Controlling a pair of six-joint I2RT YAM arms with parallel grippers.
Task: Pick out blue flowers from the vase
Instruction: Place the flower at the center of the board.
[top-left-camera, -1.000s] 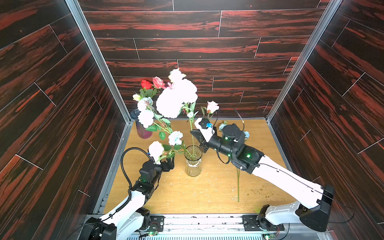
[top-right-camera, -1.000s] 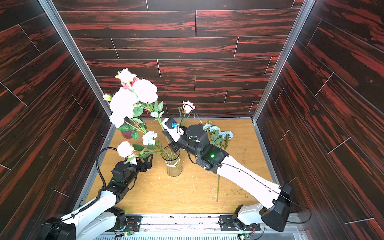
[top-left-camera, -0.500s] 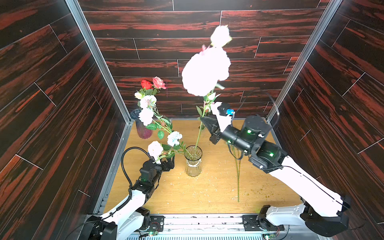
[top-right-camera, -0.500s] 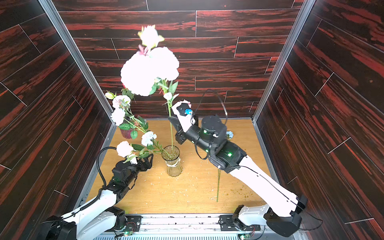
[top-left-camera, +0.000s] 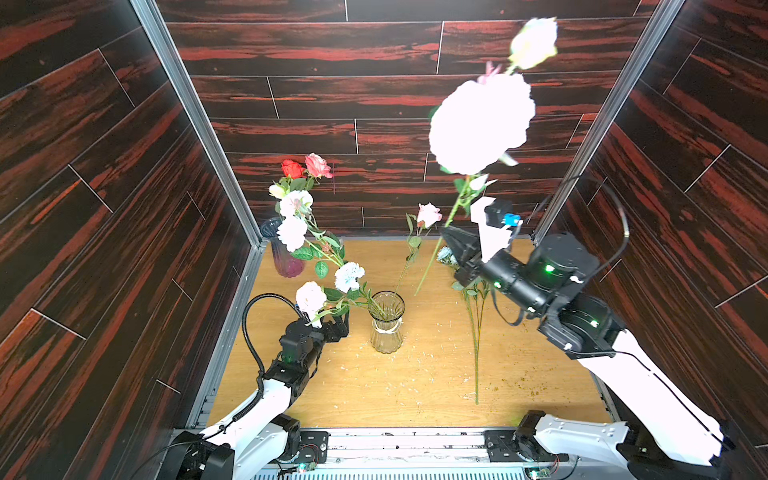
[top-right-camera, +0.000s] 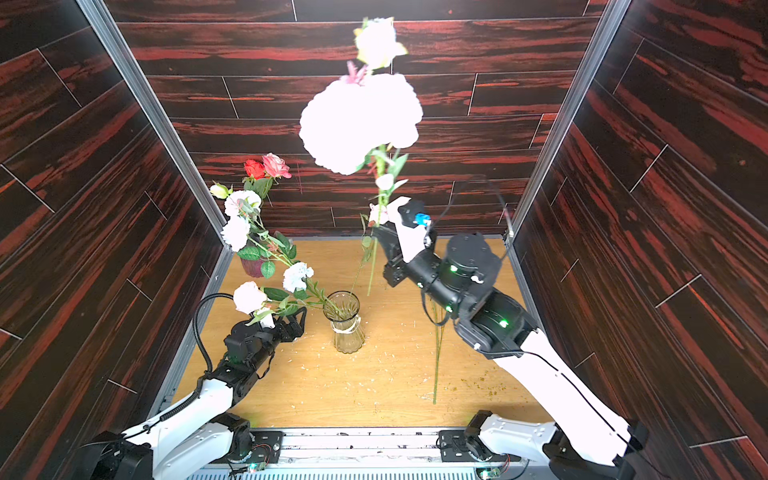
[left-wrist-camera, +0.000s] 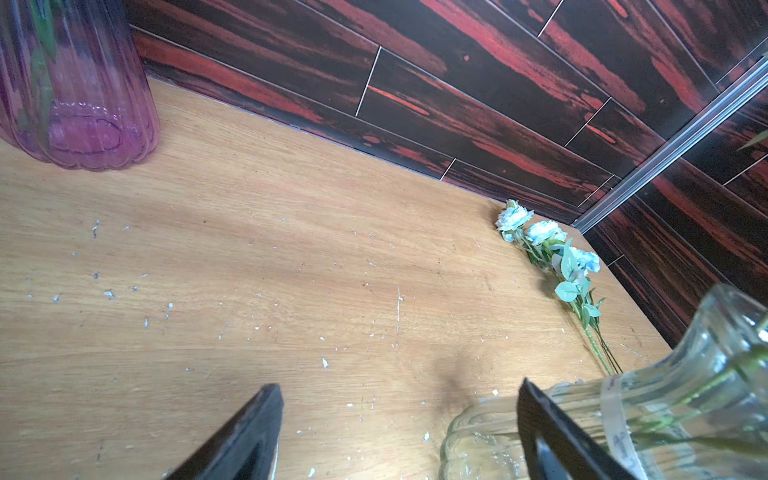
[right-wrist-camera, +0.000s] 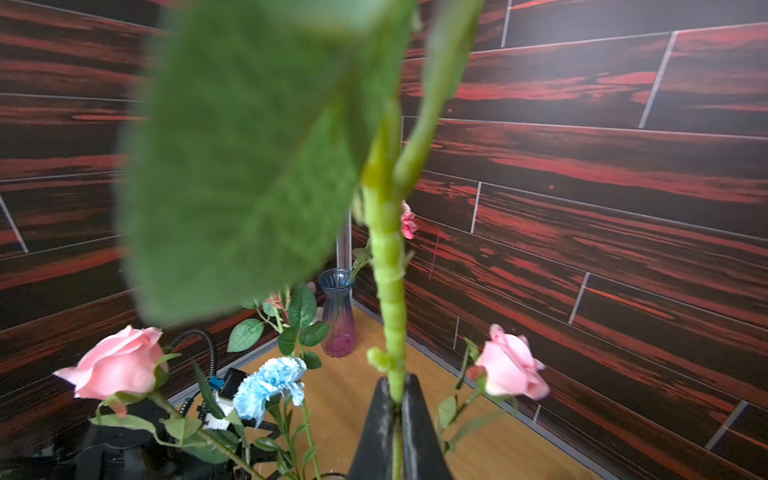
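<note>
My right gripper (top-left-camera: 446, 235) (top-right-camera: 380, 232) (right-wrist-camera: 397, 395) is shut on the green stem of a long spray (top-left-camera: 480, 124) (top-right-camera: 359, 122), held high. Its big ruffled bloom looks washed out to white. The stem's lower end hangs free, right of the clear glass vase (top-left-camera: 386, 322) (top-right-camera: 345, 322). A pale blue bloom (top-left-camera: 348, 276) (right-wrist-camera: 270, 382) and pink roses (right-wrist-camera: 511, 370) stay in the vase, all leaning left but one rose, which leans back and right. More blue flowers (top-left-camera: 446, 253) (left-wrist-camera: 540, 237) lie on the table at the right. My left gripper (top-left-camera: 338, 328) (left-wrist-camera: 399, 415) stands open and empty, low beside the vase.
A purple vase (top-left-camera: 286, 257) (left-wrist-camera: 79, 95) with a red rose (top-left-camera: 293, 168) and a pink rose stands in the back left corner. Dark wood-pattern walls close in three sides. The wooden table (top-left-camera: 415, 374) is speckled with small flecks.
The right gripper has risen and swung right with the spray, drawing its stem out of the glass vase. The left arm has stayed where it was.
</note>
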